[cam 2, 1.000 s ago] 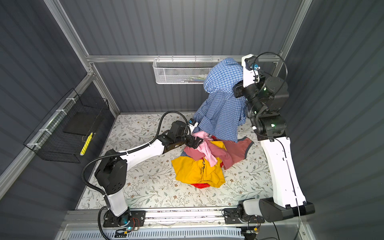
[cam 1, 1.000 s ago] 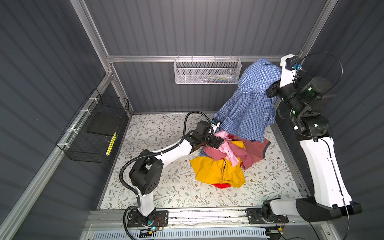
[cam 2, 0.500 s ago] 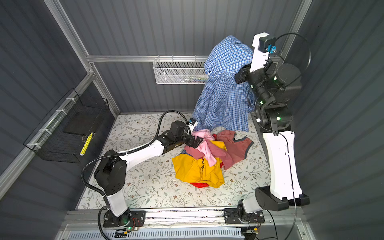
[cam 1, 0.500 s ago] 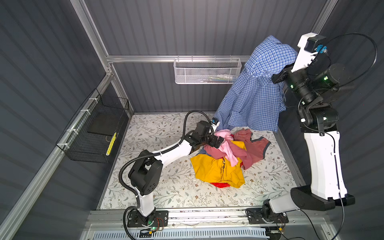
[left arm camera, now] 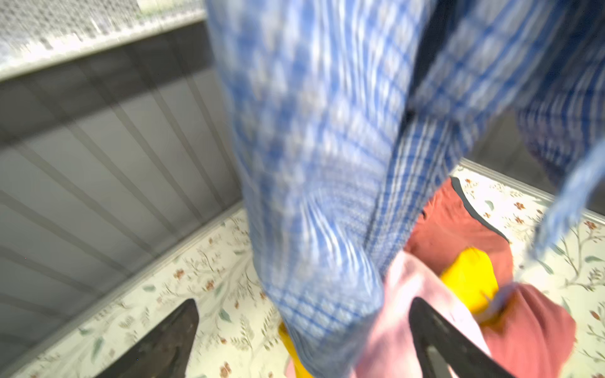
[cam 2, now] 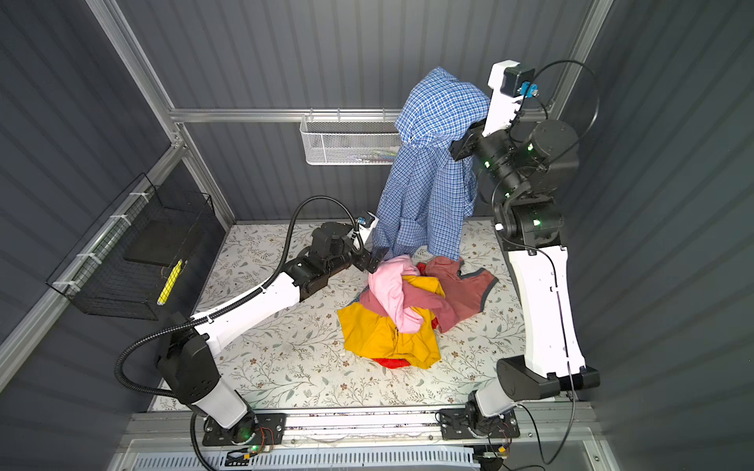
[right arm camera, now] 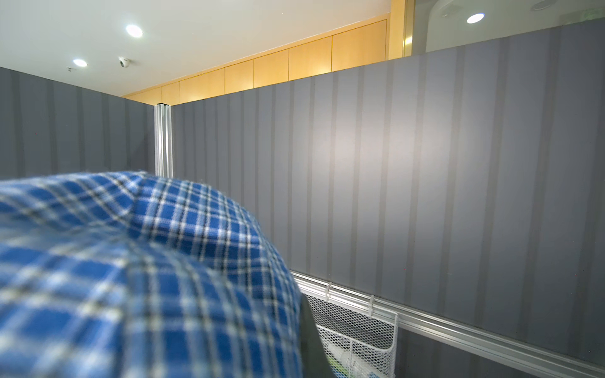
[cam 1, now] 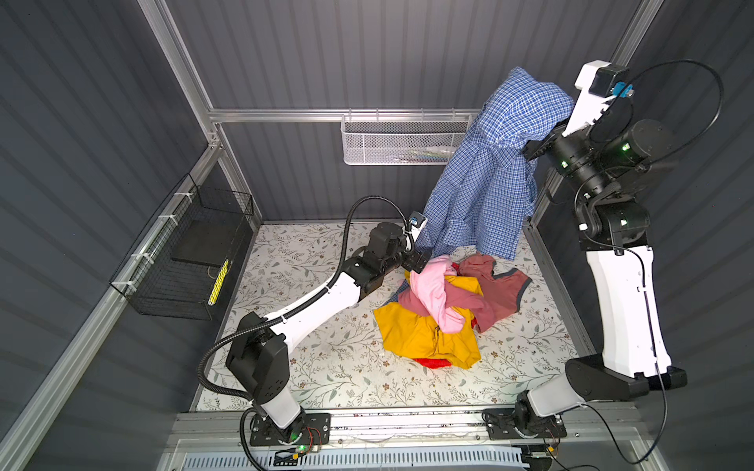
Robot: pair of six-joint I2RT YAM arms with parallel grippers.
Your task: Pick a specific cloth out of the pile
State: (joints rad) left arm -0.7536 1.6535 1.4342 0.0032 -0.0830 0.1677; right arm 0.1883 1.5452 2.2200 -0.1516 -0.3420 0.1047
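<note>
1. Right gripper [cam 1: 537, 146] clamps the cloth [cam 1: 481, 183], which drapes over it and hangs below.
2. Left gripper [cam 1: 417, 263], jaws spread and empty, sits at the pile [cam 1: 432, 322]'s edge, cloth's hem just ahead.

Both top views high overhead, angled down on the whole table [cam 1: 326, 367] — wrist cameras close against the cloth [left arm camera: 327, 163]

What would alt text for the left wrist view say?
A blurred blue-checked shirt hangs across most of the view, its hem beside the pile of pink, yellow and dusty-rose garments on the floral table. The left gripper shows dark fingers wide apart in the foreground.
</note>
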